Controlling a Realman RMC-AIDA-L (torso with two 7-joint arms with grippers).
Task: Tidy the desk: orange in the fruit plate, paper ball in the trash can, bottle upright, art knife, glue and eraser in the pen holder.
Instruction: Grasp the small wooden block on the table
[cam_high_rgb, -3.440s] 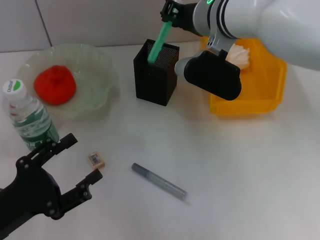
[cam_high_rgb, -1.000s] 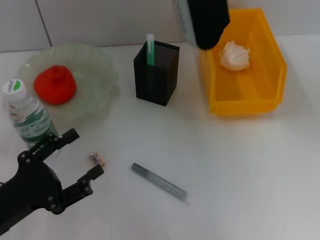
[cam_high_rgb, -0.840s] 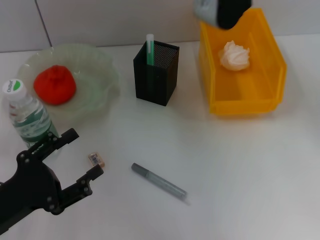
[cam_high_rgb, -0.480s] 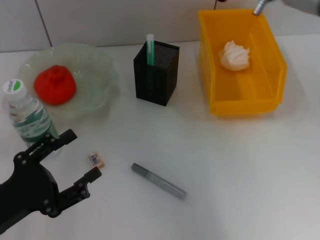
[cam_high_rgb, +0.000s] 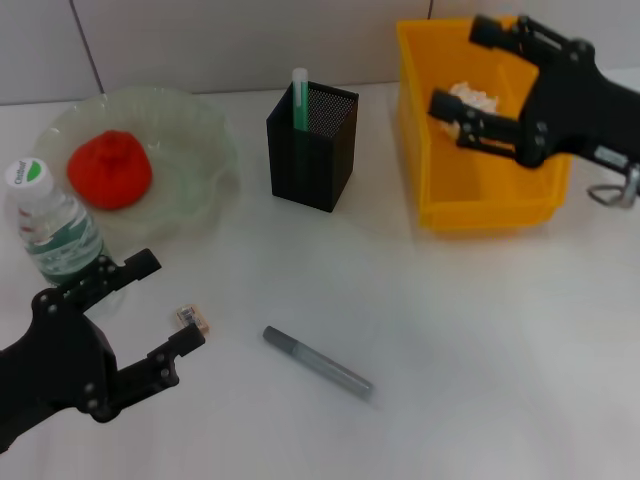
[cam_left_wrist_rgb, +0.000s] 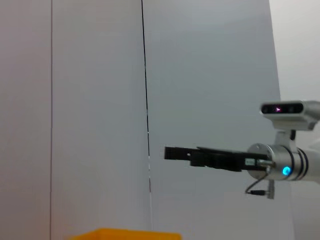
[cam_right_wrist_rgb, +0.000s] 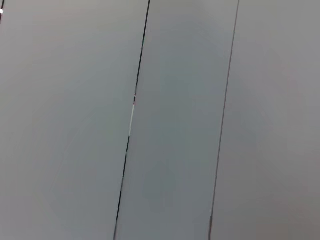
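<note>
The orange (cam_high_rgb: 110, 170) lies in the pale green fruit plate (cam_high_rgb: 205, 125) at the back left. The bottle (cam_high_rgb: 55, 230) stands upright in front of the plate. The black mesh pen holder (cam_high_rgb: 312, 150) holds a green glue stick (cam_high_rgb: 299, 95). The paper ball (cam_high_rgb: 478, 97) lies in the yellow trash can (cam_high_rgb: 480, 210), partly hidden by my right gripper (cam_high_rgb: 460, 66), which is open and empty over the can. The tan eraser (cam_high_rgb: 192, 319) and the grey art knife (cam_high_rgb: 318, 362) lie on the desk at the front. My left gripper (cam_high_rgb: 172, 300) is open, just left of the eraser.
The left wrist view shows the wall, the trash can's rim (cam_left_wrist_rgb: 125, 234) and my right arm's gripper (cam_left_wrist_rgb: 175, 152) far off. The right wrist view shows only the panelled wall. White desk surface lies between the art knife and the trash can.
My right gripper let go of the green glue stick in the pen holder, lifted out of view, and now shows open over the trash can. The left gripper has barely moved.
</note>
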